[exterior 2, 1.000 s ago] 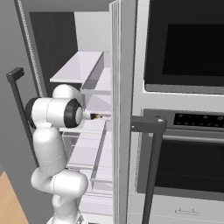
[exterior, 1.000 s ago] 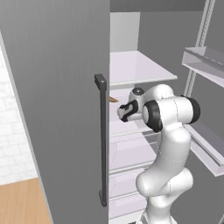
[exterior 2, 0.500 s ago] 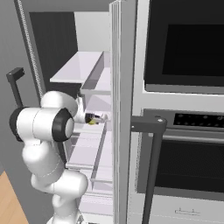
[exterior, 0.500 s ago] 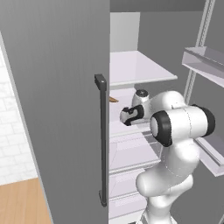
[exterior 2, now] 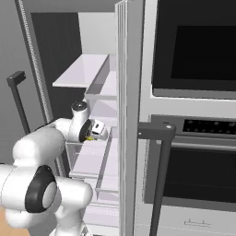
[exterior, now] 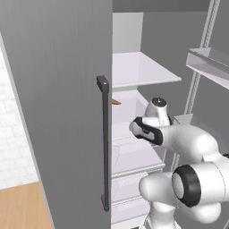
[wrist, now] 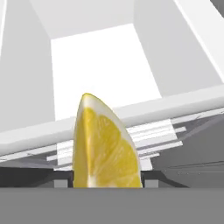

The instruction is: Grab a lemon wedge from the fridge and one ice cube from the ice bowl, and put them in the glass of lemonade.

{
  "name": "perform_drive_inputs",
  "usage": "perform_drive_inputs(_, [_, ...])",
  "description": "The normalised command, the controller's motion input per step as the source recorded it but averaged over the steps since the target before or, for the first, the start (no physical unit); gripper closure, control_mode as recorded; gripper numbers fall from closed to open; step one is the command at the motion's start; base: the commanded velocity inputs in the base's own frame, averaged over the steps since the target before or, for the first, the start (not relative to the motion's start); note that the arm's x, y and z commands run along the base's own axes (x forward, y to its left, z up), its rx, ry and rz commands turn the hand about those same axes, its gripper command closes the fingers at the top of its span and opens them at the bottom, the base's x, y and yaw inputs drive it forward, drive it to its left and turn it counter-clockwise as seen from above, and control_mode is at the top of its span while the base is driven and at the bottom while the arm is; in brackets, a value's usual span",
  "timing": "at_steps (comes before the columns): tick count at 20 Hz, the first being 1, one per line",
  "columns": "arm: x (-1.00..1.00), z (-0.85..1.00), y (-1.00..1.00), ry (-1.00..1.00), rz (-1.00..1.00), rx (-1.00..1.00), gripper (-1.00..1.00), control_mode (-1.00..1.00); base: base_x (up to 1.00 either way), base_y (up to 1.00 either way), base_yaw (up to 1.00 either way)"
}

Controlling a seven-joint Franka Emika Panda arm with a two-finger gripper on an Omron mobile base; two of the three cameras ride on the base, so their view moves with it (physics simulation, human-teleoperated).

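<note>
Yellow wedge-shaped lemon wedge (wrist: 106, 144) clamped in my gripper (exterior 2: 97, 130), upright; holding firm for carry out of grey brushed-metal fridge (exterior: 62, 89).

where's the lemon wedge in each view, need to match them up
Left base view: the wedge can't be made out; the arm's wrist reaches into the fridge at centre right.
Right base view: a small yellow speck at the gripper, left of centre, just left of the door edge.
Hand view: lemon wedge large at bottom centre, between the fingertips.
Shared landmark: the white shelf inside the fridge, above the arm.
</note>
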Motion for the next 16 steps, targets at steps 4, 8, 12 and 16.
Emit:
perform_drive_inputs(4, [-1.00, 0.98, 0.00, 0.01, -0.01, 0.02, 1.00, -1.00, 0.00, 0.00, 0.00])
perform_drive_inputs(8, [-1.00, 0.68, 0.00, 0.07, 0.00, 0.00, 1.00, -1.00, 0.00, 0.00, 0.00])
perform_drive_inputs(12, [-1.00, 0.60, 0.00, -0.01, 0.00, 0.00, 1.00, -1.00, 0.00, 0.00, 0.00])
perform_drive_inputs(16, [-0.86, 0.79, 0.00, -0.10, 0.00, 0.00, 1.00, -1.00, 0.00, 0.00, 0.00])
